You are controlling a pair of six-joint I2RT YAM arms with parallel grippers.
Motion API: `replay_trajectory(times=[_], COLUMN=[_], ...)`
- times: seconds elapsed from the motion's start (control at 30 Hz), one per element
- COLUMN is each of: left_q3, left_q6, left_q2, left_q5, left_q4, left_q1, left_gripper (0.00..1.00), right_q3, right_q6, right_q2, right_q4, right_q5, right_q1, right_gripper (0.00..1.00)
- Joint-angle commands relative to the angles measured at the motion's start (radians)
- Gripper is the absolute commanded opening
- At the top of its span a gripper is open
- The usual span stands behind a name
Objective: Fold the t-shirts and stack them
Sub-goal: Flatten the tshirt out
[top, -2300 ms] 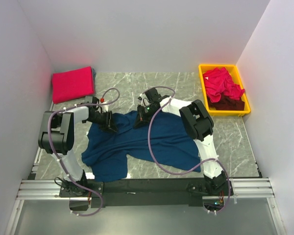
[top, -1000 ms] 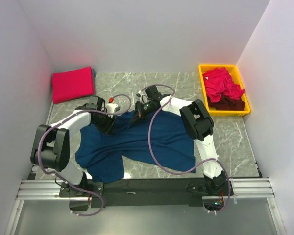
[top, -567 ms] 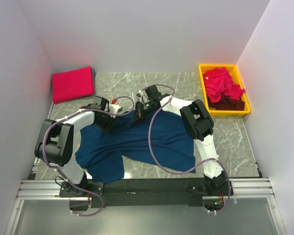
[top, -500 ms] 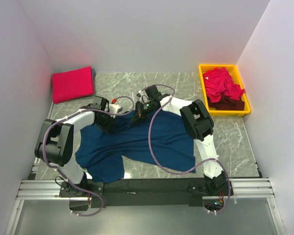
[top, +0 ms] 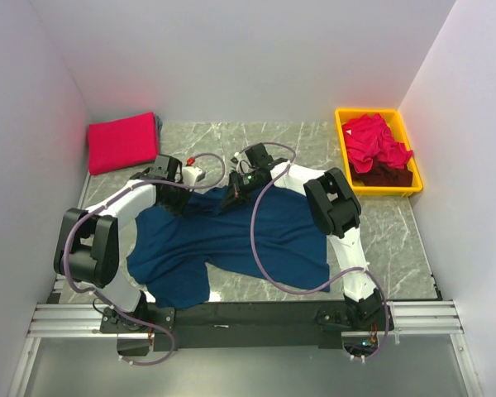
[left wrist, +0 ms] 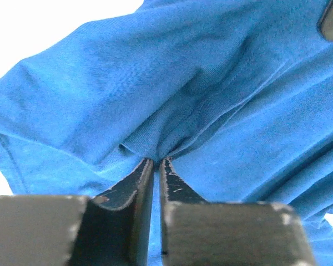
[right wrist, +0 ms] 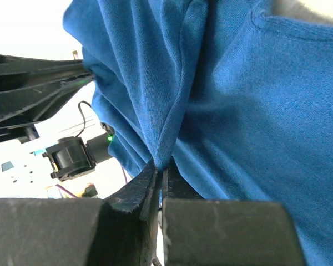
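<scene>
A navy blue t-shirt (top: pixel 231 240) lies spread and rumpled on the marble table between the arms. My left gripper (top: pixel 180 203) is shut on a pinch of its cloth (left wrist: pixel 155 158) at the shirt's upper left edge. My right gripper (top: pixel 229 198) is shut on a fold of the same shirt (right wrist: pixel 161 163) at its upper middle edge, and the cloth hangs from the jaws. A folded red-pink t-shirt (top: pixel 122 141) lies at the back left. More red-pink t-shirts (top: pixel 374 139) and a dark maroon one (top: pixel 386 174) lie crumpled in the bin.
The yellow plastic bin (top: pixel 343 149) stands at the back right against the wall. White walls close in the table on three sides. Purple cables loop from both arms over the navy shirt. The metal rail (top: pixel 248 318) runs along the near edge.
My left gripper has moved up and slightly left along the shirt's upper left edge and closed on the cloth. The right gripper has held its grip and barely moved.
</scene>
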Motion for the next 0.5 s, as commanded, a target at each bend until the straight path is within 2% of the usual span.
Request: replay_trajectory(times=[0.0,0.27,0.33,0.47], left_q3=[0.048,0.057,0.054,0.054], left_q6=[0.004,-0.002,-0.002,-0.008], left_q2=[-0.024,0.02,0.023,0.031], left_q5=[-0.014,0.015,0.02,0.02], left_q4=[-0.024,-0.029,-0.021,-0.009], left_q1=[0.006,0.006,0.006,0.006], left_gripper=[0.16,0.34,0.34,0.27], right_q3=[0.051,0.057,0.057,0.057], right_q6=[-0.015,0.001,0.003,0.005], right_q2=[-0.016,-0.007,-0.005,-0.004], right_q4=[0.015,0.024,0.025,0.028], right_q5=[-0.006,-0.018,-0.02,-0.023], right_q1=[-0.008,-0.008,-0.008,-0.008], right_gripper=[0.0,0.0,0.0,0.0])
